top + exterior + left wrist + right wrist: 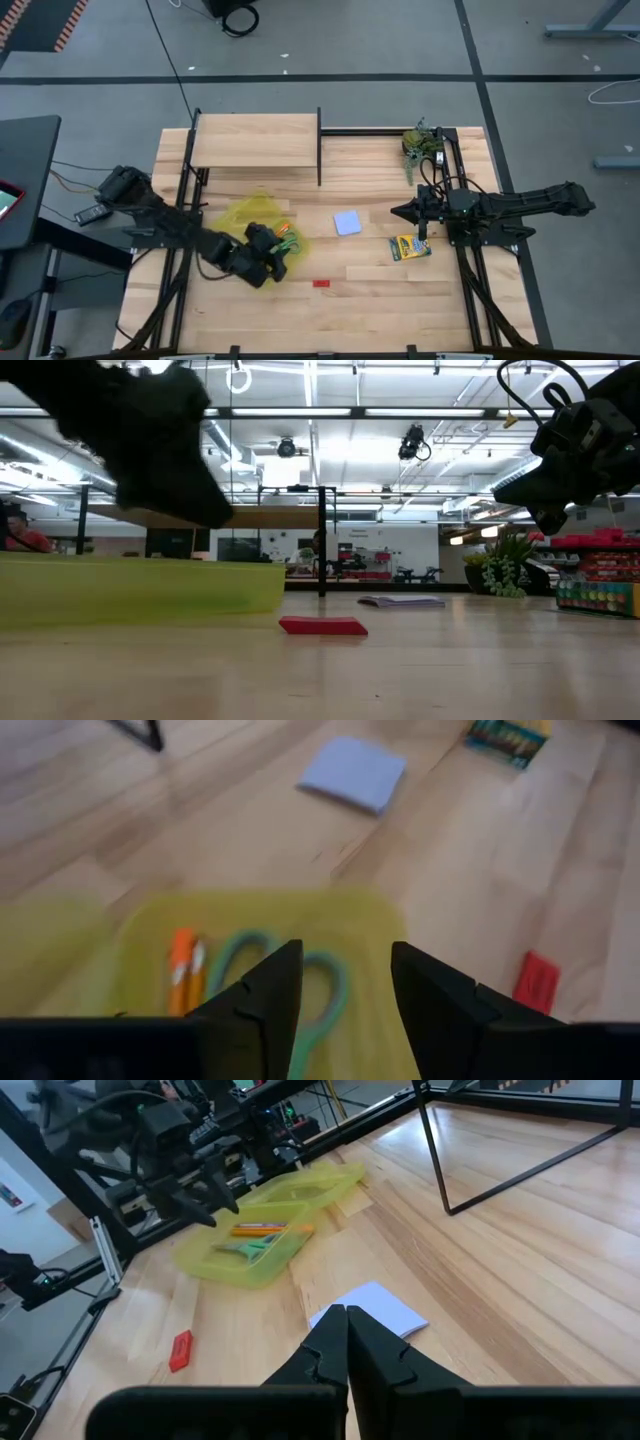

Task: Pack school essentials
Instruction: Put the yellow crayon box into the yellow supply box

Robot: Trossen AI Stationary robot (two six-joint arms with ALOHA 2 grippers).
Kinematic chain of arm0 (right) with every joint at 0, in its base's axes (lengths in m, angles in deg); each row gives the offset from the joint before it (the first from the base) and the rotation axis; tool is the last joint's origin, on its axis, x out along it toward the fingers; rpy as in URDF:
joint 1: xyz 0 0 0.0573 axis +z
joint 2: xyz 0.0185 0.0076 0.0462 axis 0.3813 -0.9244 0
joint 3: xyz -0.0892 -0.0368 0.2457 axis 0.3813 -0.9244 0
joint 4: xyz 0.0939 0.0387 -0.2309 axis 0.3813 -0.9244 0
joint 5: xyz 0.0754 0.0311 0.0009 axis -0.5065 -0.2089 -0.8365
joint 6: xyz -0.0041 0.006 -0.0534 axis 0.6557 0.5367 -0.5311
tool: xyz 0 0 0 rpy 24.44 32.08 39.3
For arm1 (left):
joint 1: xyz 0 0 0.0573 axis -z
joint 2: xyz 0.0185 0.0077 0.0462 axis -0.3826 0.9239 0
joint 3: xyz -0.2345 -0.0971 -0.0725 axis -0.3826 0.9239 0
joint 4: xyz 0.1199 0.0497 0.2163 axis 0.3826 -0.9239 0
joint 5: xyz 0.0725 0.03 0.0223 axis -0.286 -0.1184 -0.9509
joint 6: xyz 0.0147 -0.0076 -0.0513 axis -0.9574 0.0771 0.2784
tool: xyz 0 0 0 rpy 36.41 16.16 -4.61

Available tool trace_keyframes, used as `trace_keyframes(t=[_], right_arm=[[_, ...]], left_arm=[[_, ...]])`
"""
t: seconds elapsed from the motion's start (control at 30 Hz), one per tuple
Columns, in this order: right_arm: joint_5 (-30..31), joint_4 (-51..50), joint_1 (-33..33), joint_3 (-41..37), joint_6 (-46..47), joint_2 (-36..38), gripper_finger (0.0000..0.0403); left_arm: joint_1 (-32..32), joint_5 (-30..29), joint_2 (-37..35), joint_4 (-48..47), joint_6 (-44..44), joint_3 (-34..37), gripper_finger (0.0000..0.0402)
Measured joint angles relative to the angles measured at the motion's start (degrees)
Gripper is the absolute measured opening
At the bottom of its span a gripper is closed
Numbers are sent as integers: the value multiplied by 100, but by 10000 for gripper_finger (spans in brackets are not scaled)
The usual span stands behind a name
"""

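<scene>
The left gripper (pixel 345 1010) hung over the yellow pouch (pixel 250 215), fingers parted and holding nothing. Inside the pouch lay the green-handled scissors (pixel 322 995) and orange pencils (pixel 182 970). A red eraser (pixel 321 283) lay on the table (pixel 380 310) just beside it. Farther off sat the blue note pad (pixel 347 222) and crayon box (pixel 410 248). The right gripper (pixel 347 1342) stood to the right of the pad, fingers apparently pressed together.

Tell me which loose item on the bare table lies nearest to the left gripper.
The red eraser. It lies just beside the left gripper and the yellow pouch; the blue note pad and the crayon box lie farther toward the right arm.
</scene>
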Motion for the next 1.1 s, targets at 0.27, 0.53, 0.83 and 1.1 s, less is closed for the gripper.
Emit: trace_keyframes(t=[0.27, 0.53, 0.83, 1.1], right_arm=[[0, 0, 0, 0, 0, 0, 10], [-1, 0, 1, 0, 0, 0, 10], [0, 0, 1, 0, 0, 0, 10], [0, -13, 1, 0, 0, 0, 10]], left_arm=[[-805, 823, 812, 2246, -1109, -4, 197], [-1380, 1804, 1509, 3460, -1681, -144, 256], [-1439, 1808, 2698, 3470, -3150, -1790, 318], [-1611, 2008, 3944, 3305, -3846, -3401, 357]])
